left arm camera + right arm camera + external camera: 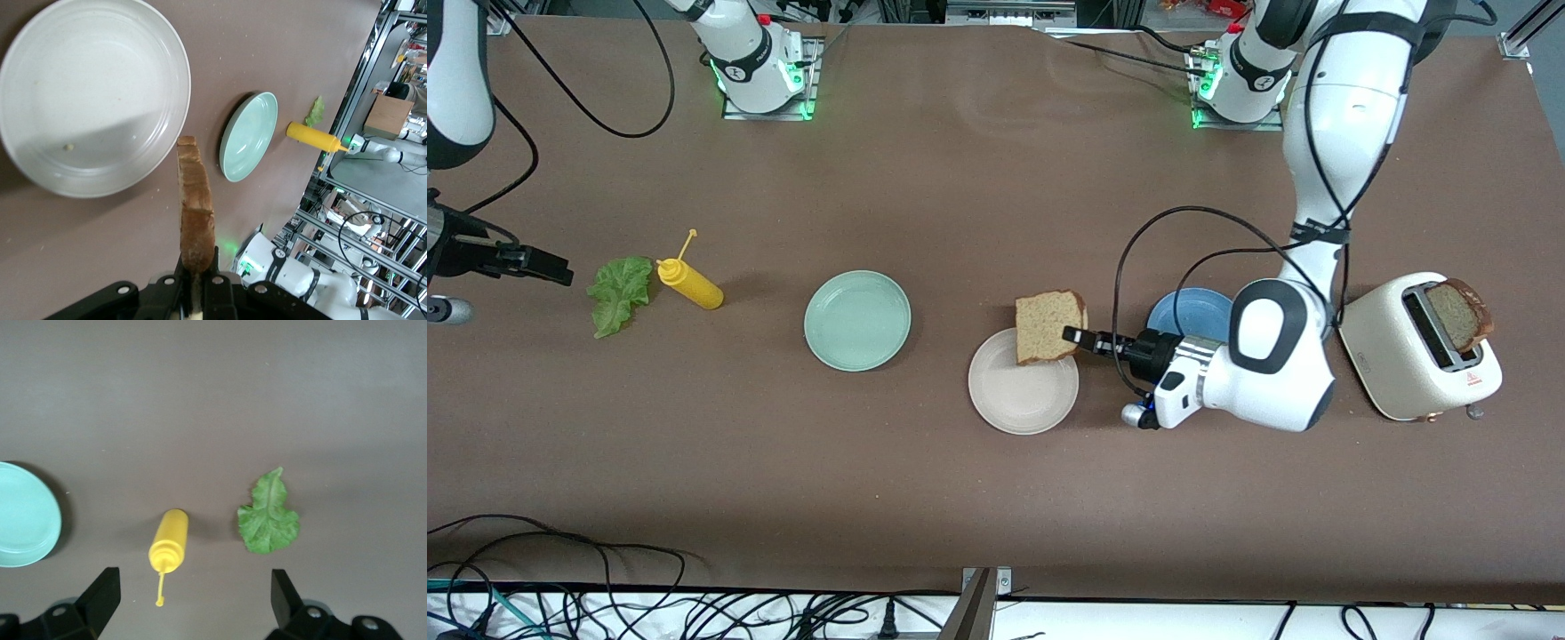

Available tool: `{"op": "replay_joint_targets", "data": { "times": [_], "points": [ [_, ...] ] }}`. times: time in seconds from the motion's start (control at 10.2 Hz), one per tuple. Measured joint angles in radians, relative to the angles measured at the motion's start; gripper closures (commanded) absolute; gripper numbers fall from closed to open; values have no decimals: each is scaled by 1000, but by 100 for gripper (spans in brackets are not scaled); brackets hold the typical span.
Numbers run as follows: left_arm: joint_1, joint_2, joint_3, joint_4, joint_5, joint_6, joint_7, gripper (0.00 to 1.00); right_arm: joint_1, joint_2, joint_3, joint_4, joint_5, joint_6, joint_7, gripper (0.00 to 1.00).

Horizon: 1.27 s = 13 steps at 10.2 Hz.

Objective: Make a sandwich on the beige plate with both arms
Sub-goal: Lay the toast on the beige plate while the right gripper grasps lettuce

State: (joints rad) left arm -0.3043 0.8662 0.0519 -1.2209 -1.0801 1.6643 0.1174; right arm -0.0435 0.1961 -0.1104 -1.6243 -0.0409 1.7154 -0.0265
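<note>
Our left gripper pinches one bread slice by its edge. The slice hangs over the beige plate, at the plate's 12 o'clock rim. At 3 o'clock from that plate is a blue plate, then a toaster with a second slice in it. At 9 o'clock sits a mint plate, so we count three plates. Our right gripper moves wide open over one mustard bottle and one lettuce leaf.
</note>
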Motion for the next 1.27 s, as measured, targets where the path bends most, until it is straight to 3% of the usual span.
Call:
{"op": "replay_joint_targets", "data": {
  "times": [0.49,0.78,0.88,0.98,1.27],
  "points": [
    [-55,67,-1,0,-48,105,59,100,-61,38,-14,-87,-6,41,-3,0],
    [-56,102,-1,1,-51,137,128,100,-61,21,-33,-280,-30,268,-2,0],
    [-56,108,1,1,-52,143,145,63,-61,19,-47,-348,-34,358,-2,0],
    [-55,110,2,1,-52,148,151,1,-61,24,-59,-407,-35,441,-2,0],
    [-55,116,2,1,-52,189,211,0,-62,89,-92,-498,-36,578,-2,0]
  ]
}}
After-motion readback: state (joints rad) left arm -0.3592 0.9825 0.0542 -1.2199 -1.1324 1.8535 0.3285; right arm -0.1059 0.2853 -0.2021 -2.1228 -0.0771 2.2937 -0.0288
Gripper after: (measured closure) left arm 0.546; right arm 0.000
